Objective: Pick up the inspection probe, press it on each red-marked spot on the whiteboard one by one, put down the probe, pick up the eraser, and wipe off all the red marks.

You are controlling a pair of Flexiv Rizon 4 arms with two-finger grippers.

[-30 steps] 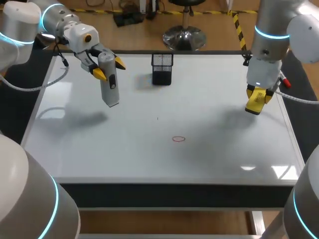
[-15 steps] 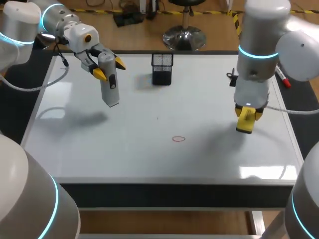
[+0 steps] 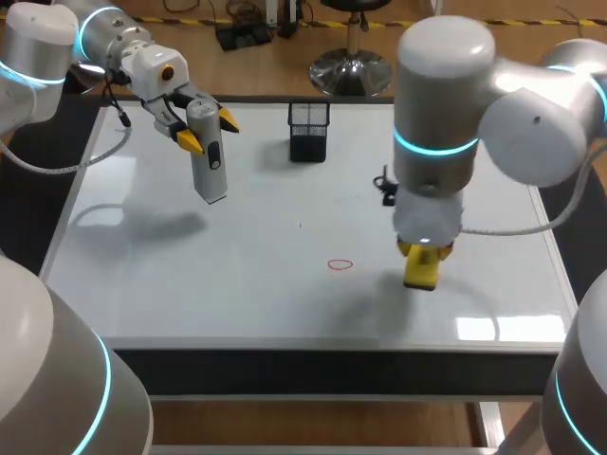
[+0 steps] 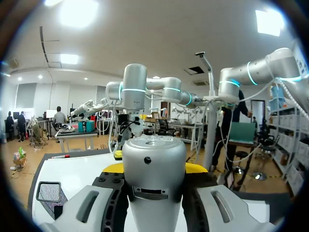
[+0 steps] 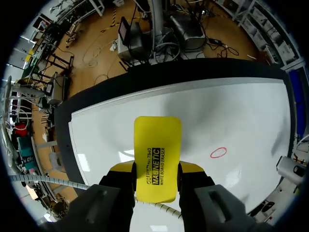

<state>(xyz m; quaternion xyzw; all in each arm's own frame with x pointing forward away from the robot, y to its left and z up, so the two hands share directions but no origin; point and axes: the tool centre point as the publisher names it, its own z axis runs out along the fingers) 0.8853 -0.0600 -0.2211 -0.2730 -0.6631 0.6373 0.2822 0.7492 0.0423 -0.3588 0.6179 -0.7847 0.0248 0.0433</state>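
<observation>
Here, the flat yellow rectangular eraser (image 5: 157,150) sits clamped between the right gripper's (image 5: 157,170) jaws, over the glossy white whiteboard (image 3: 237,294) near the red oval mark (image 3: 340,264). The left gripper's (image 3: 204,128) jaws squeeze the grey cylindrical probe (image 3: 210,161), well apart.

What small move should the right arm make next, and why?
Probably shift the eraser sideways to the red mark and lower it onto the whiteboard: the right gripper is shut on the eraser, which is beside the mark, not over it.

Yellow eraser (image 5: 157,154), seemingly grey probe (image 3: 211,166)
</observation>
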